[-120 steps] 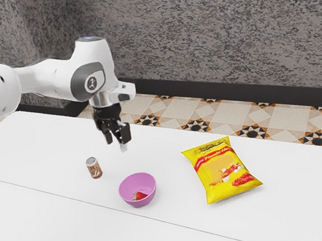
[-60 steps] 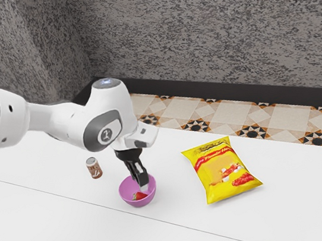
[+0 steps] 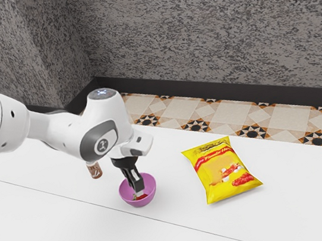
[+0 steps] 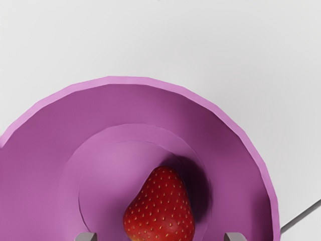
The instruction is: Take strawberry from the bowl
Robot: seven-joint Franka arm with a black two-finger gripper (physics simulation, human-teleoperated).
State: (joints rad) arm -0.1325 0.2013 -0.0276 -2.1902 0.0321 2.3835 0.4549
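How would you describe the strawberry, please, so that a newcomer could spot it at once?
Start at the white table, then find the pink-purple bowl under the gripper. The strawberry lies inside: red, tapering and dotted with pale seeds. Unlike the brown can and the yellow bag, it is in the bowl.

arm extended, tool pointing down, fingers spread apart
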